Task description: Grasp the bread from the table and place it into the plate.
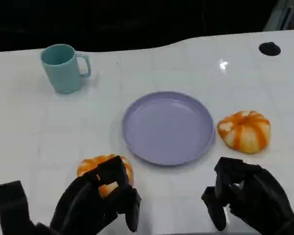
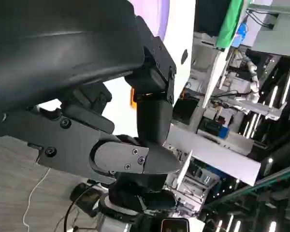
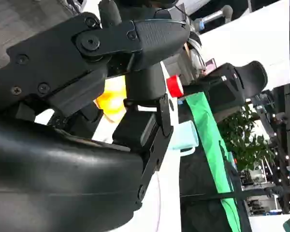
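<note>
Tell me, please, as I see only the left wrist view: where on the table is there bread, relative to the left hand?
Observer: A round orange-and-white striped bread lies on the white table just beyond the left hand. The hand's fingers overlap it in the head view, and I cannot tell whether they touch.
Operator: Is there any other bread?
Observer: Yes, a second striped bread lies to the right of the round lavender plate, apart from it.
Operator: Is the plate free?
Observer: Yes, nothing lies in it.
</note>
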